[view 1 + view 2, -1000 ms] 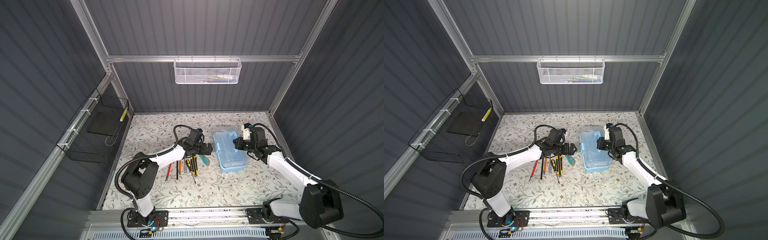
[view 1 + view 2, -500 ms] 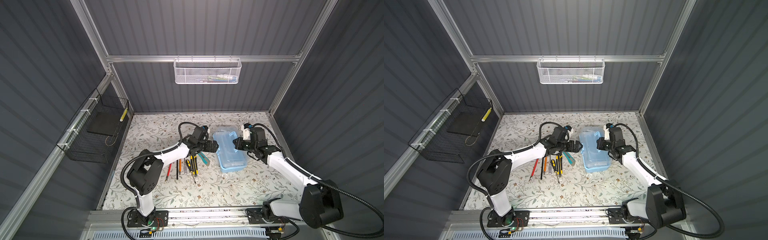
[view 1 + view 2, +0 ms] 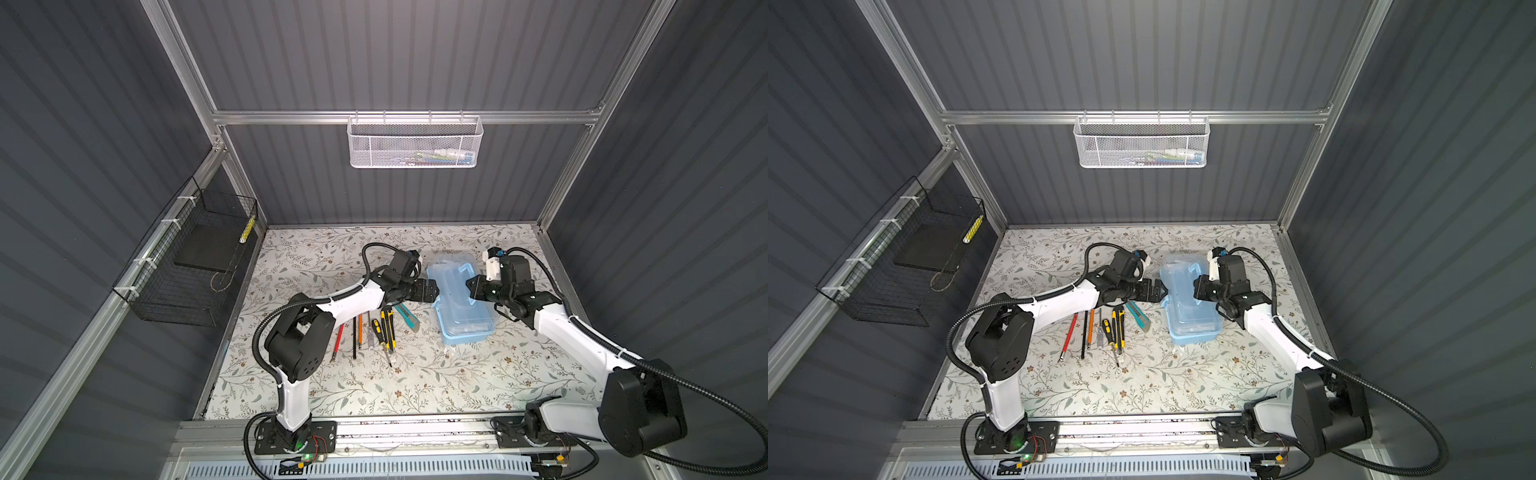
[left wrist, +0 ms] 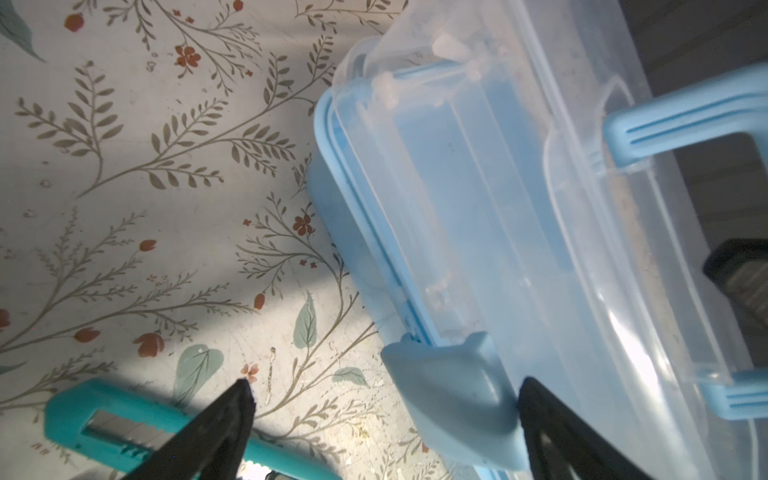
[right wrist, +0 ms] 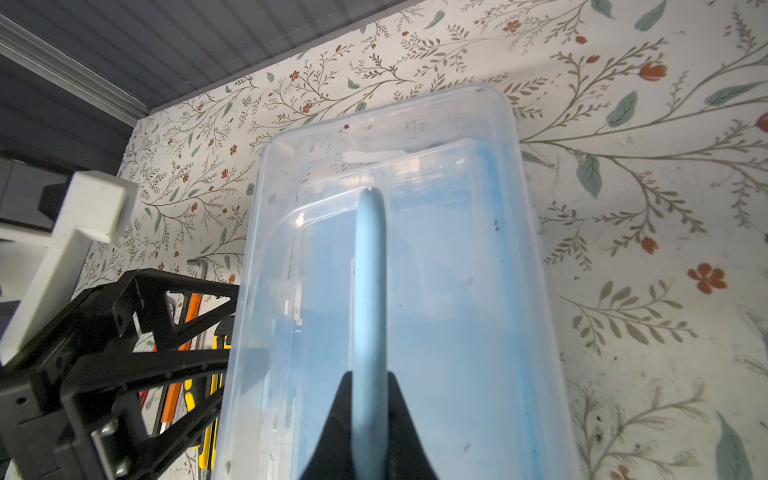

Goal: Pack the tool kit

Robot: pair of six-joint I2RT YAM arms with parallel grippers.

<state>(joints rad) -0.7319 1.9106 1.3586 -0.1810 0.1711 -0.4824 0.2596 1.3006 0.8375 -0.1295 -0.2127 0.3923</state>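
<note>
Right wrist view shows the right gripper (image 5: 370, 415) pinching the handle (image 5: 369, 282), likely steadying the tool kit (image 3: 461, 299); the left gripper (image 4: 386, 419), spread wide, brackets its latch (image 4: 453, 399).

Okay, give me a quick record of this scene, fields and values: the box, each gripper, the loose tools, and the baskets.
tool kit: on the table, clear lid down
right gripper: shut on the handle
left gripper: open, at the side latch
loose tools: on the table beside the box
white mesh basket: back wall
black wire basket: side wall
</note>
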